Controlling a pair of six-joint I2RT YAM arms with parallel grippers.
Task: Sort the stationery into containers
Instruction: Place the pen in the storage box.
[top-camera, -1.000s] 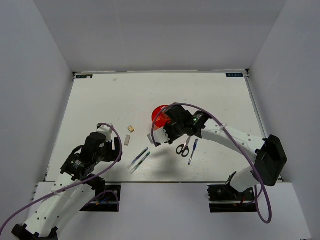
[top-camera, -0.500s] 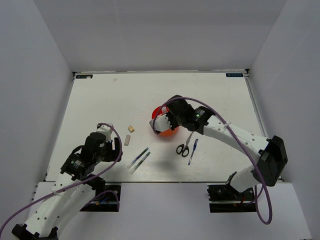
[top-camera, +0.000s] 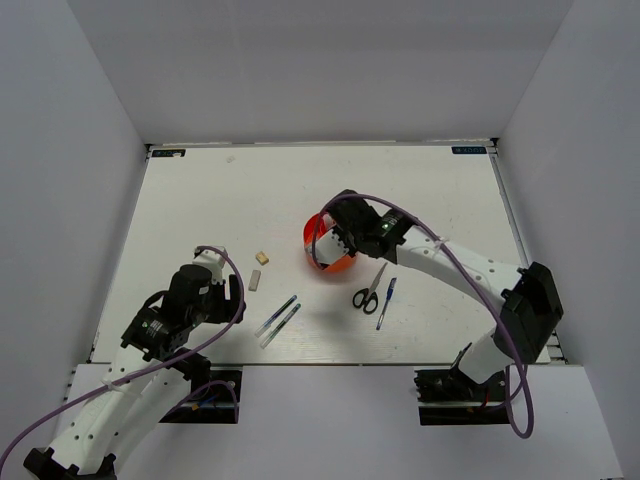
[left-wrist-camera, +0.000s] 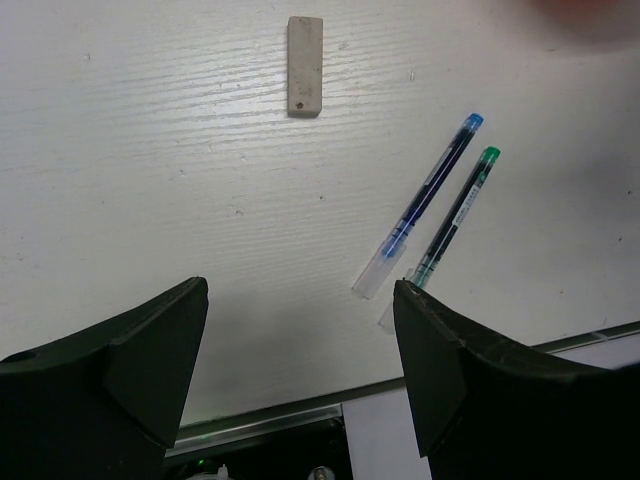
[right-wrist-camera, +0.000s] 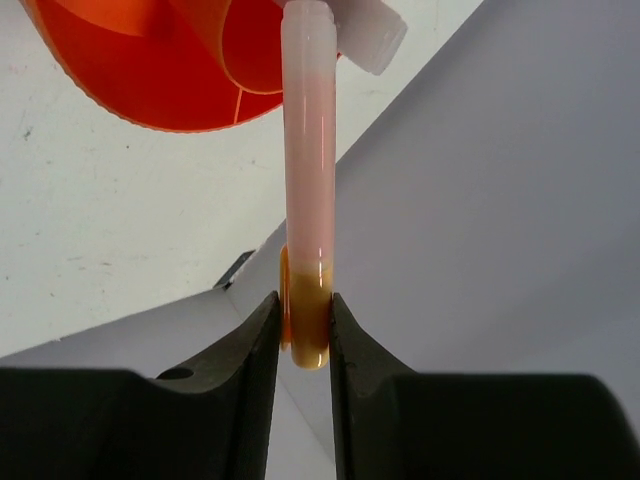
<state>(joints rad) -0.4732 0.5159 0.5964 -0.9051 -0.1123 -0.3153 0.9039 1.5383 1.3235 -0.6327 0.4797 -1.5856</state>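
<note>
Orange tub (top-camera: 330, 268) shows its dividers, but I can't make out what's inside. Right gripper (right-wrist-camera: 303, 315) reaches over it, pinching a pink highlighter (right-wrist-camera: 308, 170) whose far end crosses the rim. Left gripper (left-wrist-camera: 300, 297) hovers low, spread wide above two pens (left-wrist-camera: 425, 190).

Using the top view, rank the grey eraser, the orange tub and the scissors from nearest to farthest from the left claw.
1. Grey eraser, left of centre.
2. Orange tub, mid-table.
3. Scissors, farther right, beside the blue pen.
</note>
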